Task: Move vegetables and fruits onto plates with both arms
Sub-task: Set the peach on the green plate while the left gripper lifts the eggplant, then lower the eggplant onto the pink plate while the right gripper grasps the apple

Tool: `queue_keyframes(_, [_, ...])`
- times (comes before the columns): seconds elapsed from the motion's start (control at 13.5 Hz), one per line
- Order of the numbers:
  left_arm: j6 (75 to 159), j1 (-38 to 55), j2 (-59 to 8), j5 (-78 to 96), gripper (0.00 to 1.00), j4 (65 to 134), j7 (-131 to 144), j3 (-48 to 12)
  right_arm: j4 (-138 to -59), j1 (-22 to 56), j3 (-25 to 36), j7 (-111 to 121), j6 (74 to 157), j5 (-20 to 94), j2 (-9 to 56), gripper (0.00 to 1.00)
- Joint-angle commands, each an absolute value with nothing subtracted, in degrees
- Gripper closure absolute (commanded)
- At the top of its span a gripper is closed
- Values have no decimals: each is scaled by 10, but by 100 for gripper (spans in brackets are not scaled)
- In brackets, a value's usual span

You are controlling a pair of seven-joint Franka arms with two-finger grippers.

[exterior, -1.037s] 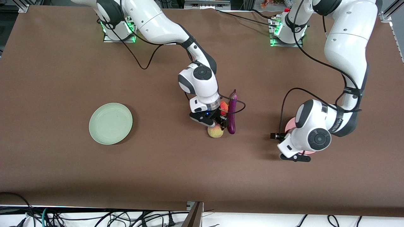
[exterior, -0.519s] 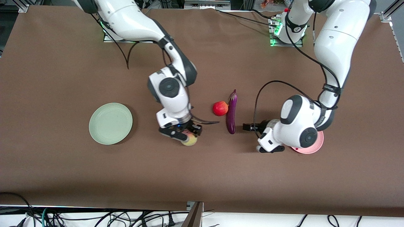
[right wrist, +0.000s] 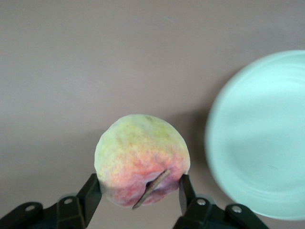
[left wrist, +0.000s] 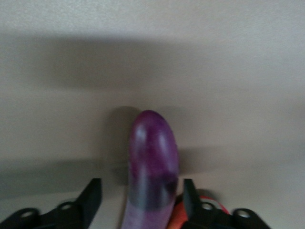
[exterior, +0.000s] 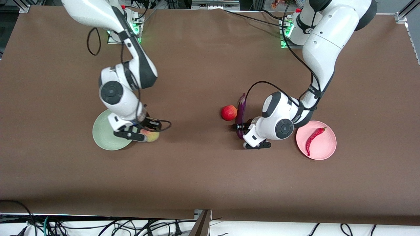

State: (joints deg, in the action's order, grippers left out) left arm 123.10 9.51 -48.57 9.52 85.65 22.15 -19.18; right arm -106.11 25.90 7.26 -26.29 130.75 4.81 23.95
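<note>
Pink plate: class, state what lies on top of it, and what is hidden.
On the pink plate lies only the red chili pepper. The plate is nearly all visible; the left arm's wrist hides at most its edge.

Brown table (exterior: 203, 170): plates (exterior: 101, 134), eggplant (exterior: 241, 108), red fruit (exterior: 229, 112).
</note>
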Motion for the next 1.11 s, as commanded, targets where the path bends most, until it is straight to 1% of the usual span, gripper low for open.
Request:
queue_keyframes(0.0, [1234, 104, -474, 74, 98, 863, 225, -188, -1194, 215, 78, -178, 1319, 56, 143, 94])
queue_keyframes(0.07, [1234, 103, -474, 74, 100, 863, 224, -188, -1216, 211, 92, -154, 1320, 56, 136, 94])
queue_keyframes(0.22, [1224, 96, -469, 74, 100, 860, 222, -185, -1246, 210, 133, -85, 1344, 59, 142, 93])
queue_keyframes(0.3, [1211, 92, -463, 73, 100, 858, 221, -181, -1249, 209, 142, -59, 1352, 78, 151, 86])
queue_keyframes(0.37, [1176, 92, -452, 59, 100, 848, 221, -167, -1245, 200, 144, -34, 1355, 109, 164, 79])
queue_keyframes(0.44, [1132, 92, -442, 30, 100, 829, 221, -161, -1240, 189, 144, -5, 1361, 136, 179, 69])
queue_keyframes(0.52, [1087, 88, -436, -1, 100, 805, 221, -157, -1236, 182, 144, 20, 1365, 158, 190, 55])
queue_keyframes(0.59, [1038, 84, -436, -38, 100, 777, 221, -156, -1232, 181, 144, 27, 1363, 169, 192, 43])
queue_keyframes(0.67, [1002, 83, -436, -92, 100, 758, 219, -156, -1225, 182, 144, 24, 1359, 170, 192, 40])
queue_keyframes(0.74, [982, 80, -436, -157, 100, 752, 209, -156, -1218, 183, 143, 22, 1357, 170, 192, 33])
queue_keyframes(0.81, [979, 81, -437, -213, 100, 756, 192, -156, -1209, 185, 142, 12, 1352, 170, 191, 25])
queue_keyframes(0.89, [979, 77, -440, -267, 100, 758, 178, -151, -1188, 188, 140, -9, 1324, 170, 190, 15])
queue_keyframes(0.96, [981, 67, -445, -300, 100, 759, 158, -148, -1154, 198, 140, -44, 1279, 170, 191, 1])
queue_keyframes(1.04, [984, 55, -453, -328, 100, 758, 126, -145, -1124, 208, 140, -86, 1233, 170, 192, 1])
